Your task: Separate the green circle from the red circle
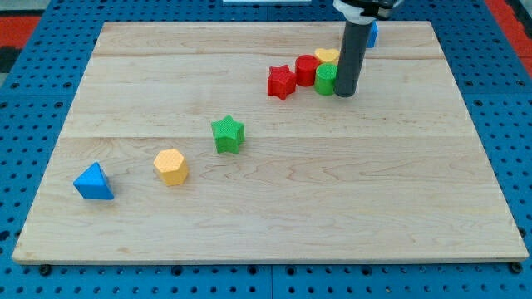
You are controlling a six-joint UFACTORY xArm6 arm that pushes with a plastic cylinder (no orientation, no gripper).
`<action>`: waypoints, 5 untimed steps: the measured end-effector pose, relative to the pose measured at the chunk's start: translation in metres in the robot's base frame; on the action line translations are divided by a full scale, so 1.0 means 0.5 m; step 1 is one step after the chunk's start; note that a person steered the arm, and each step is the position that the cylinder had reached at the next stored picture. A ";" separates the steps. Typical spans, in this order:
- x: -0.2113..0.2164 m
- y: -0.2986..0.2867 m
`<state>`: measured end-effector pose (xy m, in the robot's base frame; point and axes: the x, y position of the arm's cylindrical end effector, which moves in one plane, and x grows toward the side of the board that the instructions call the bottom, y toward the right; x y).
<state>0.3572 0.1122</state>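
Eight small plastic blocks lay on the pale wooden desk (274, 208), which rested on a blue perforated board (25, 124). Nearest the view's bottom, at the left, sat a blue triangular block (93, 183), and just to its right and slightly farther up, a yellow-orange hexagonal block (171, 166). Beyond these, toward the middle, stood a green star-shaped block (227, 134), well apart from the rest.

Farther up, toward the view's top right, a tight cluster gathered: a red star-shaped block (282, 81) on its left, the red circle (307, 70) just beside it, and the green circle (325, 79) touching the red circle's right side. A yellow block (327, 56), its shape hard to make out, lay right behind the two circles.

The arm carried no gripper, so there was nothing to read as apart or together; its dark rod came down from the view's top, and my tip (346, 94) rested on the desk against the green circle's right side. A blue block (373, 33) peeked out behind the rod, mostly hidden.
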 end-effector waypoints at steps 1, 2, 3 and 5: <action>0.000 0.051; -0.019 0.119; -0.080 0.089; -0.081 -0.027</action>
<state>0.3169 0.0986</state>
